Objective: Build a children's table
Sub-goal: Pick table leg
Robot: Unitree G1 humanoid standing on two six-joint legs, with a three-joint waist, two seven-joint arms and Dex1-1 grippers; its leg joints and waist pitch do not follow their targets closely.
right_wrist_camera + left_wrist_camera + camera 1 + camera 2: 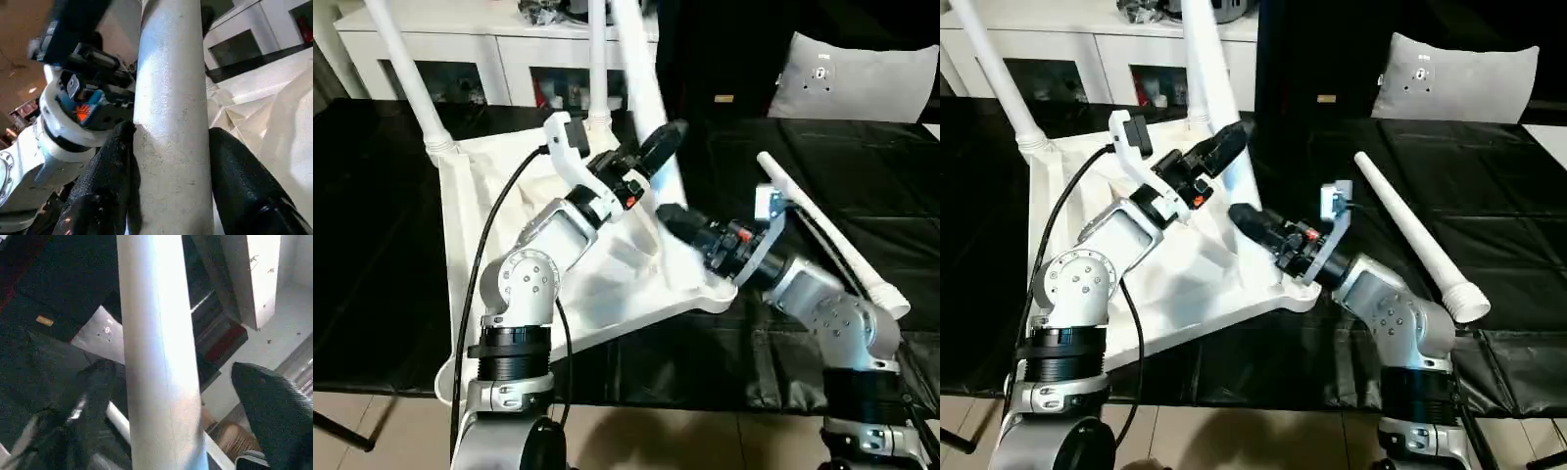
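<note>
Black-draped bench point(862, 186): upturned table top point(607, 284); leg point(171, 117) stiff, slick — R gripper point(168, 161) clamps shaft low; L gripper point(195, 396) wide apart, empty.

Inventory, counted:
- Table top point(607, 284), white, underside up: 1.
- Table legs, white, tapered: 4. Standing in the top's corner sockets: 2 (far-left corner point(406, 69), far corner point(598, 59)). Held tilted at the right corner point(641, 73): 1. Lying loose on the black surface point(382, 225): 1 point(1410, 233).
- Grippers: 2 (left point(656, 152), right point(674, 220)).
- Grey cushion point(857, 78): 1.
- White cabinet point(460, 44): 1.
</note>
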